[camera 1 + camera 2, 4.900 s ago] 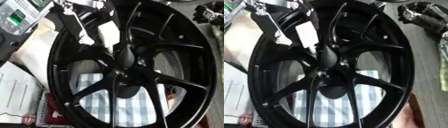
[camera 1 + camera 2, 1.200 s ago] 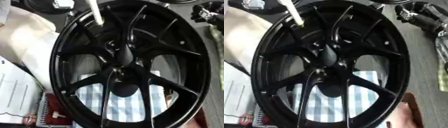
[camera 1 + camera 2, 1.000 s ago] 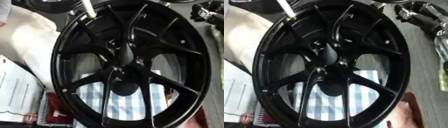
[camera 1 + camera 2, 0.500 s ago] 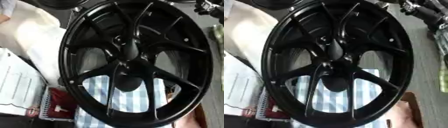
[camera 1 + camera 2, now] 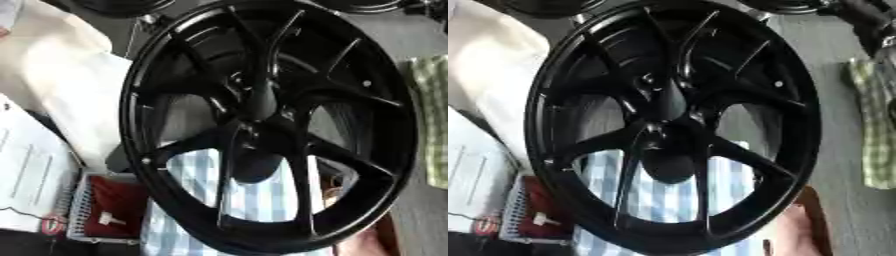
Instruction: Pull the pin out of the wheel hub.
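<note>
the black wheel (image 5: 262,125) looks heavy and rigid, no pin shows at its hub (image 5: 667,130), and one hand is partly in view.

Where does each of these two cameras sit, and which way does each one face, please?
Left eye view: in the robot's head, looking down at the black wheel; part of a robot hand shows at the top right corner.
Right eye view: beside it in the head, aimed the same way, the wheel lying further left in the picture; a robot hand shows at the upper right.
Both share the wheel, the blue checked cloth seen through its spokes, and a red basket at lower left.
</note>
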Motion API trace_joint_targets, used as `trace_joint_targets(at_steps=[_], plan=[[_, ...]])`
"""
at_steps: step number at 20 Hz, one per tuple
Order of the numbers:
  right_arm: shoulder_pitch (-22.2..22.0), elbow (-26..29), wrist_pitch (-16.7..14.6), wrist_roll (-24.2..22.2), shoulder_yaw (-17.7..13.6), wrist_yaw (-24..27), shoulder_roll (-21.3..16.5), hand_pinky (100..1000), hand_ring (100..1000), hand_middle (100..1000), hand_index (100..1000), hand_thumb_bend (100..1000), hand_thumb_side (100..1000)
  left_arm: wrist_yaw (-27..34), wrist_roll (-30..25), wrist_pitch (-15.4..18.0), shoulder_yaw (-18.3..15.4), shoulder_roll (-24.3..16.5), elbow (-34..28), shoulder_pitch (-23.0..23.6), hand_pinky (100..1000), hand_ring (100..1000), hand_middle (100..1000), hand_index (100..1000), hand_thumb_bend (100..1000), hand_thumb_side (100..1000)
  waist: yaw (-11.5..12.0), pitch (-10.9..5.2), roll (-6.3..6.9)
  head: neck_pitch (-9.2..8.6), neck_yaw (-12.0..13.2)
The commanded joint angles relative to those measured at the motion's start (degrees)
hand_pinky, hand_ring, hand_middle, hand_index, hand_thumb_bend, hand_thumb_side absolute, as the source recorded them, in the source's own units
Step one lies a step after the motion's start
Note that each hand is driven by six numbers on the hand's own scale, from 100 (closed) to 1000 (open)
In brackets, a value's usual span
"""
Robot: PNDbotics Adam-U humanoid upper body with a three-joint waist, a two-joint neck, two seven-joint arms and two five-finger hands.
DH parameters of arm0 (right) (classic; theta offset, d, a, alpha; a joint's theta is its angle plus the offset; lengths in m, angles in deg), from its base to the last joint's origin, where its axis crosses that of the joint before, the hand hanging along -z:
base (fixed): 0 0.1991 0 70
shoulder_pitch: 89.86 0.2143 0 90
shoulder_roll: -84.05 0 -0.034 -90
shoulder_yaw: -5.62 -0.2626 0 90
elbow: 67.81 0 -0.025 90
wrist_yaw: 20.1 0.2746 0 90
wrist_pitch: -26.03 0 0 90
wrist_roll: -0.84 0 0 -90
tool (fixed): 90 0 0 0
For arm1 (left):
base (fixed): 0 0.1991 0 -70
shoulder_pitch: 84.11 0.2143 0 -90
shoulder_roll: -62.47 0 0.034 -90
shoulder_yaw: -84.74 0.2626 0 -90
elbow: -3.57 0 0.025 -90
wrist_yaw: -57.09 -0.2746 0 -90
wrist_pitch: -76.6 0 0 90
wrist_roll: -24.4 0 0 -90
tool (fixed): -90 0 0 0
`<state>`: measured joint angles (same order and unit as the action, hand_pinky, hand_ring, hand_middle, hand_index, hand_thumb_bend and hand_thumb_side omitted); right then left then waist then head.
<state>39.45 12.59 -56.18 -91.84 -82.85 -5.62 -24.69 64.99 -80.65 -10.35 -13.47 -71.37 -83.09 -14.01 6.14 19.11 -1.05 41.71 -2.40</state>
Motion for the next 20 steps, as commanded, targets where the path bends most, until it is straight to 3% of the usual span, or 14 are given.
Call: trace_joint_targets(at_steps=[1,6,7,8,9,10,12,15,19,20], plan=[[0.70,1.48,-0.18,0.85,-1.38,0.78,-2.29,827,730,642,715,293,498,-2.09,4.04,-0.18,-1.72,-0.33,0.97,1.62,678,537,426,569,100,100,0.08,-1.37,0.00,-0.72,-0.14],[0.87,1.93,-0.34,1.33,-1.80,1.18,-2.42,827,731,643,715,293,496,-7.86,6.36,-1.54,-1.61,2.14,2.09,5.35,717,605,513,660,243,103,-0.07,-1.38,-0.37,-1.59,-0.05],[0.85,1.99,-0.38,1.45,-1.93,1.26,-2.46,827,731,643,715,293,495,-8.65,6.53,-1.61,-1.80,2.69,2.03,6.13,724,620,532,677,271,139,-0.08,-1.38,-0.41,-1.75,-0.12],[0.81,2.03,-0.41,1.59,-2.07,1.36,-2.50,827,730,642,715,293,495,-9.22,6.58,-1.56,-2.00,3.24,1.91,6.89,750,674,585,717,357,278,-0.07,-1.37,-0.46,-1.85,-0.22],[0.75,2.06,-0.44,1.75,-2.22,1.46,-2.55,827,730,642,715,293,495,-9.59,6.57,-1.39,-2.24,3.78,1.72,7.62,767,712,630,741,399,344,-0.03,-1.38,-0.50,-1.91,-0.30],[0.70,2.08,-0.46,1.87,-2.32,1.56,-2.61,827,730,642,715,293,495,-9.83,6.40,-1.20,-2.44,4.22,1.54,8.25,801,795,755,814,537,522,0.04,-1.43,-0.54,-1.92,-0.37],[0.67,2.14,-0.52,2.02,-2.43,1.68,-2.69,827,730,642,715,292,494,-10.72,6.35,-1.00,-2.89,4.66,1.36,9.09,842,868,855,901,647,671,0.20,-1.60,-0.57,-1.95,-0.43],[0.70,2.37,-0.61,2.06,-2.41,1.80,-2.65,827,730,642,715,292,493,-12.08,7.17,-0.98,-3.25,5.03,1.50,9.44,840,889,887,923,671,760,0.31,-1.97,-0.57,-2.01,-0.42],[0.65,2.67,-0.70,2.12,-2.46,1.90,-2.74,827,731,643,716,293,491,-11.99,12.32,-2.49,-3.95,5.56,1.24,9.19,802,829,805,848,541,719,0.28,-2.33,-0.64,-1.92,-0.38],[0.66,2.77,-0.74,2.16,-2.49,1.93,-2.80,827,731,643,716,293,490,-11.18,14.52,-3.02,-4.04,5.79,0.75,9.10,788,813,786,826,459,707,0.26,-2.38,-0.67,-1.85,-0.34]])
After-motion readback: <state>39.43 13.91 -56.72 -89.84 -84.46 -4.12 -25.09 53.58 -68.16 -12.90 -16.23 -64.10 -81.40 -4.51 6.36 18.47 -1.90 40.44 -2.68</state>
